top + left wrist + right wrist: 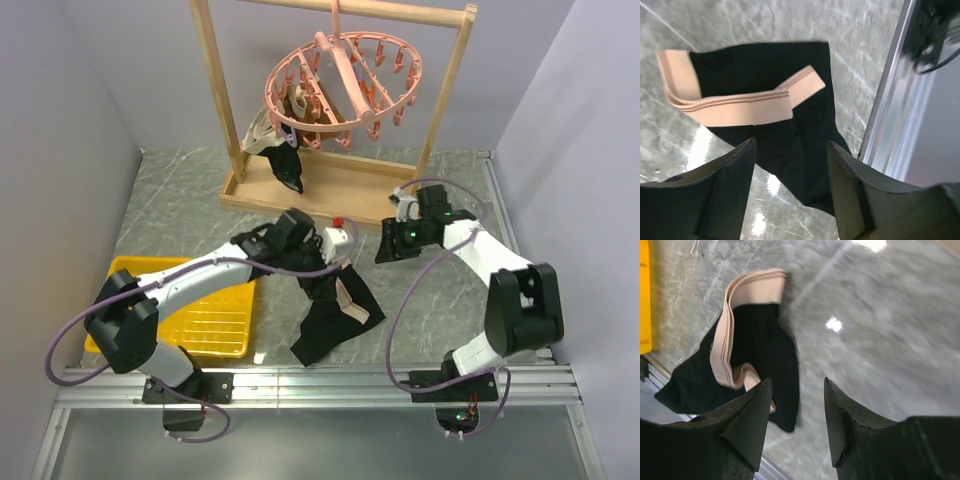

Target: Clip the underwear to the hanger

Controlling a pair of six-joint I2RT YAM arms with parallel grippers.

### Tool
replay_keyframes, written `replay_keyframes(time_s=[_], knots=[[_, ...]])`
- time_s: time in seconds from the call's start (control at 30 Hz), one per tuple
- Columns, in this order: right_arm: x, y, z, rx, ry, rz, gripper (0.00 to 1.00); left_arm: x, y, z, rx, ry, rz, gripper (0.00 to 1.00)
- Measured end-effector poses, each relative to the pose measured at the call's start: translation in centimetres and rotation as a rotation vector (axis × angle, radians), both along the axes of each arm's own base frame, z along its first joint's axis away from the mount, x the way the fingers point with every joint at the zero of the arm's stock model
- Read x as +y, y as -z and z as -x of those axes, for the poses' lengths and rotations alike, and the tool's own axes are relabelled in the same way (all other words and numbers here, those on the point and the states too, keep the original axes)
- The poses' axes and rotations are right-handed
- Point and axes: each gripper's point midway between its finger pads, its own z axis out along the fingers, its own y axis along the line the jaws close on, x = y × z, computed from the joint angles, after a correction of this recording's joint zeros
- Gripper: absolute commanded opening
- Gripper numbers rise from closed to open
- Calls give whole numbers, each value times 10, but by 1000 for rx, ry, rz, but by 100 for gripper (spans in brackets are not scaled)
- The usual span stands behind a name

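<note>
The underwear (335, 318), black with a tan-pink waistband (351, 300), lies crumpled on the grey table near the front rail. My left gripper (318, 268) hovers over its far end, open with nothing between the fingers; the left wrist view shows the underwear (765, 65) and its folded waistband (735, 107) below the left gripper (791, 142). My right gripper (390, 248) is open over bare table to the right of the underwear (755, 340), as the right wrist view of it (796, 380) shows. The salmon-pink hanger (345, 85) hangs on the rack behind.
A dark garment with a cream band (280, 145) hangs from pegs on the hanger's left side. The wooden rack (330, 195) stands at the back. A yellow tray (205, 320) sits at front left. A metal rail (330, 378) runs along the near edge.
</note>
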Motion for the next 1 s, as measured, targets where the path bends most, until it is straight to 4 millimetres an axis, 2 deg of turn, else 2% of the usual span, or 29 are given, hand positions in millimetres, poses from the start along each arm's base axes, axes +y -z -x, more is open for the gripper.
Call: replay_keyframes(time_s=[0.07,0.17,0.23,0.3,0.43,0.57,0.83,1.0], knots=[[14,12,-4,19,-28,10,52,-4,10,15,-31,25,-35,65],[31,28,-7,36,-63,29,52,-21,15,51,-86,120,-71,62],[38,40,-8,60,-70,36,51,-33,19,75,-120,187,-99,60],[40,51,-10,85,-66,43,50,-46,24,87,-139,222,-126,58],[39,65,-14,120,-46,57,50,-62,49,81,-152,185,-204,54],[40,65,-16,120,-39,56,50,-67,78,67,-151,126,-289,51],[47,65,-31,122,-29,37,49,-98,88,42,-184,62,-325,48],[47,69,-28,143,-28,39,49,-97,106,40,-174,61,-383,42]])
